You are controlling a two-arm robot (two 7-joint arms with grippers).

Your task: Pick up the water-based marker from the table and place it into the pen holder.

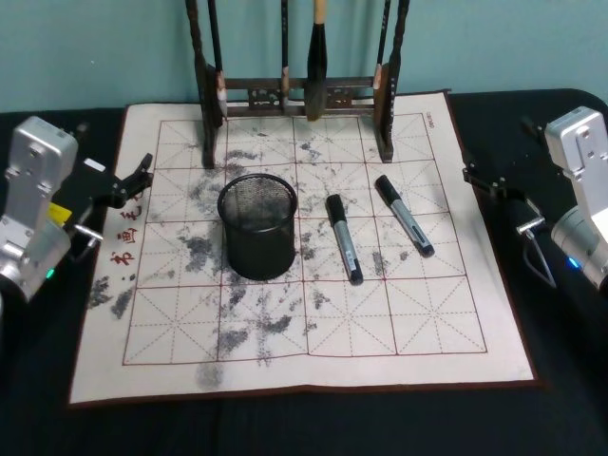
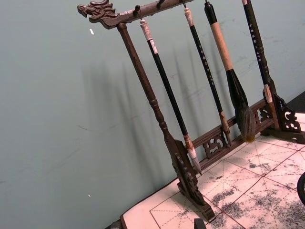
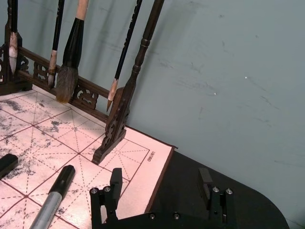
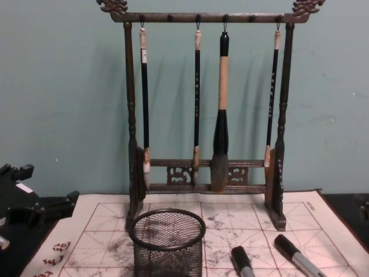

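**A:** Two arms. How do they sit from the head camera?

**B:** Bent at either side of the gridded mat point(image 1: 427, 313) on the dark surface point(image 1: 285, 427). The left gripper point(image 1: 142, 173) and the right gripper point(image 1: 473, 177) each point inward at a mat edge and hold nothing. The outer marker point(image 1: 404, 216) lies nearest the right gripper. The inner marker point(image 1: 344, 239) lies beyond it, then the pen holder point(image 1: 257, 226), upright and roughly midway between the two grippers.

**A:** Left wrist camera?

**B:** The brush rack point(image 2: 158, 112) stands ahead of the left gripper, its brushes hanging.

**A:** Right wrist?

**B:** The right gripper's fingers point(image 3: 116, 183) stand well apart at the mat's corner, empty. The outer marker point(image 3: 55, 200) lies flat near one finger, not touching it, and the inner marker point(image 3: 7, 164) shows its cap farther off.

**A:** And the chest camera?

**B:** The left gripper's fingers point(image 4: 57, 203) are spread, low beside the mat. The pen holder point(image 4: 167, 242) stands in front of the brush rack, with both markers flat on the mat on its right-gripper side.
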